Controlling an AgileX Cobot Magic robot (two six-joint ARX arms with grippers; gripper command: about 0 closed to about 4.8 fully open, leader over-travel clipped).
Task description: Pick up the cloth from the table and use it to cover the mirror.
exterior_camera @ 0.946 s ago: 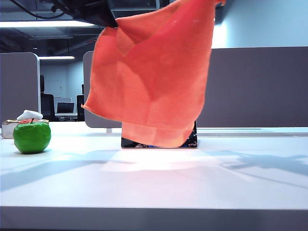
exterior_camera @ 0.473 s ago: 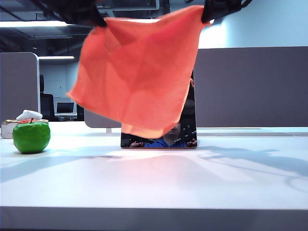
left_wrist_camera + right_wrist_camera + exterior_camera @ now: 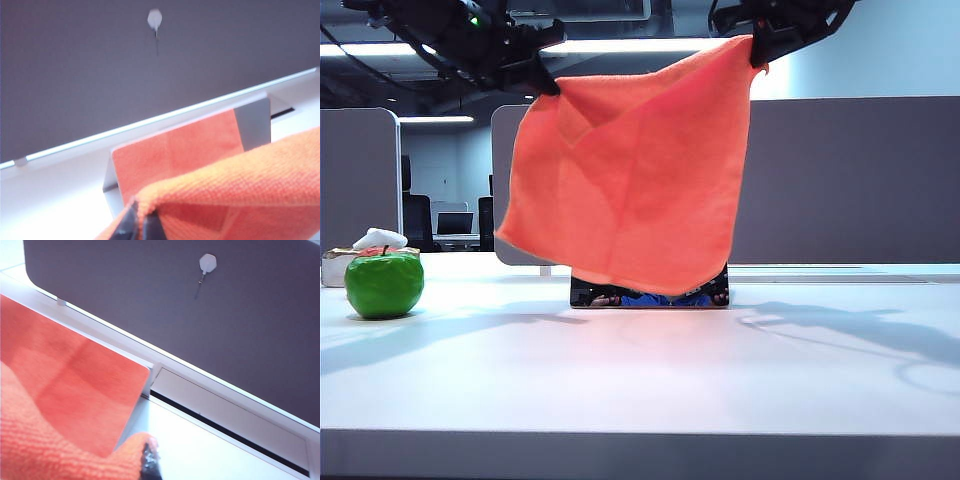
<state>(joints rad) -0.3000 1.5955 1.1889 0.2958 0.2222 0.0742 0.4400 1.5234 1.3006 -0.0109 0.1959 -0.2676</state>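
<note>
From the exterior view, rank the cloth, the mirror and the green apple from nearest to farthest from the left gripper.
1. The cloth: its upper corner is pinched in the shut left gripper, high on the left.
2. The mirror: standing on the table below the hanging cloth, mostly hidden.
3. The green apple: far left on the table.

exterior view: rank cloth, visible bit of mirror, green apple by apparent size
1. cloth, by far the largest, hanging from the left gripper and right gripper.
2-3. green apple and visible mirror strip: too alike to rank.
</note>
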